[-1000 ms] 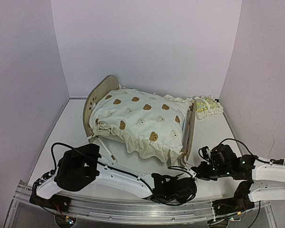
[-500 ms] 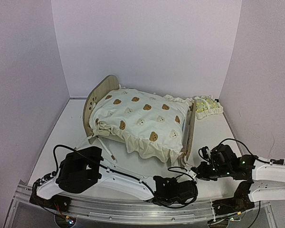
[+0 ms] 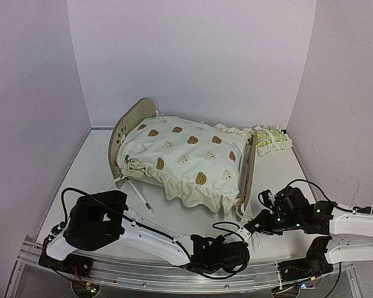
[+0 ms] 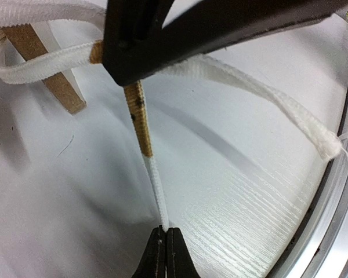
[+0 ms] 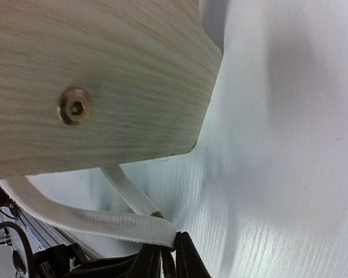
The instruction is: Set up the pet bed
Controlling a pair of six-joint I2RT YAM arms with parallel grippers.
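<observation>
The bed (image 3: 132, 121) stands in the middle of the counter (image 3: 93, 180), set at a slant, with one arched end board at the back left and the other at the front right. A bear-print cushion (image 3: 186, 152) lies on it and spills over the near side. A lemon-print pillow (image 3: 272, 138) lies on the counter just beyond the bed's right end.

Both pincers sit low at the bed's front-right corner, close to each other. In the right wrist view the end board fills the upper frame, just above the right pincer (image 5: 171, 249). Its fingers are nearly together, and a flat white strap (image 5: 93, 220) ends at their tips — I cannot tell whether they grip it.

The left pincer (image 4: 165, 243) is pressed together on the tip of a thin white tie (image 4: 156, 185) — the tie runs taut, tan higher up, to the black pincer above. A wooden leg (image 4: 52, 75) stands on the counter behind.
</observation>
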